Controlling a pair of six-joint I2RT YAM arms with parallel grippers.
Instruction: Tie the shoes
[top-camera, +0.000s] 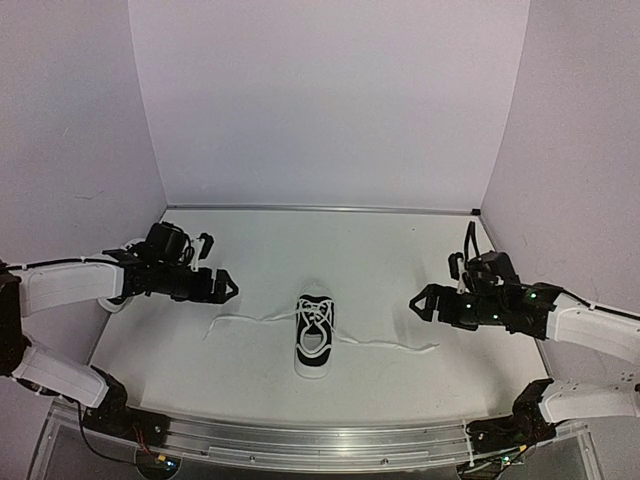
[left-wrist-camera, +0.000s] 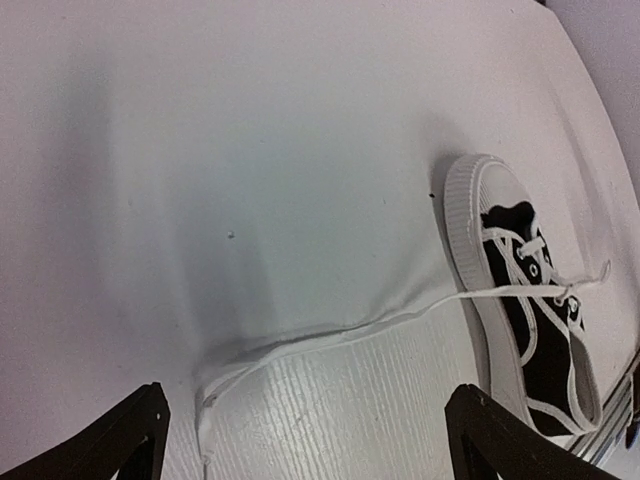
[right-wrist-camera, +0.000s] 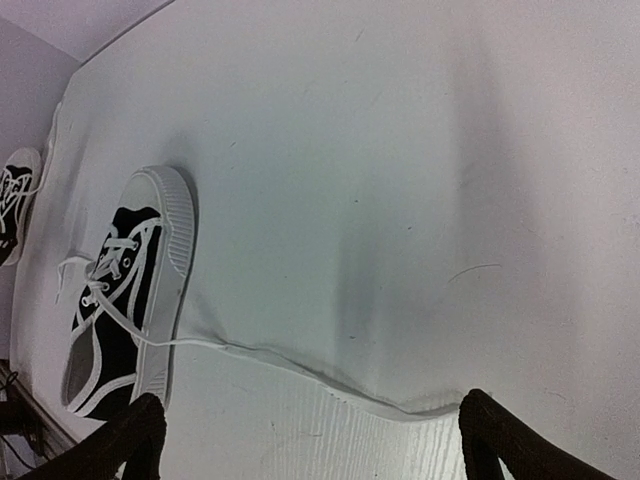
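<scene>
One black-and-white sneaker (top-camera: 315, 335) lies in the middle of the table, toe away from the arms, with its white laces crossed over the tongue. Its left lace end (top-camera: 235, 320) trails left and its right lace end (top-camera: 400, 346) trails right. My left gripper (top-camera: 227, 287) is open and empty, above the left lace (left-wrist-camera: 330, 335), with the shoe (left-wrist-camera: 525, 300) to its right. My right gripper (top-camera: 418, 303) is open and empty, above the right lace (right-wrist-camera: 300, 362), with the shoe (right-wrist-camera: 125, 295) to its left. The second sneaker (right-wrist-camera: 15, 215) shows only partly, at the far left edge.
The white table (top-camera: 400, 260) is closed in by pale walls at the back and sides. A metal rail (top-camera: 300, 435) runs along the near edge between the arm bases. The left arm (top-camera: 70, 285) covers the table's left edge.
</scene>
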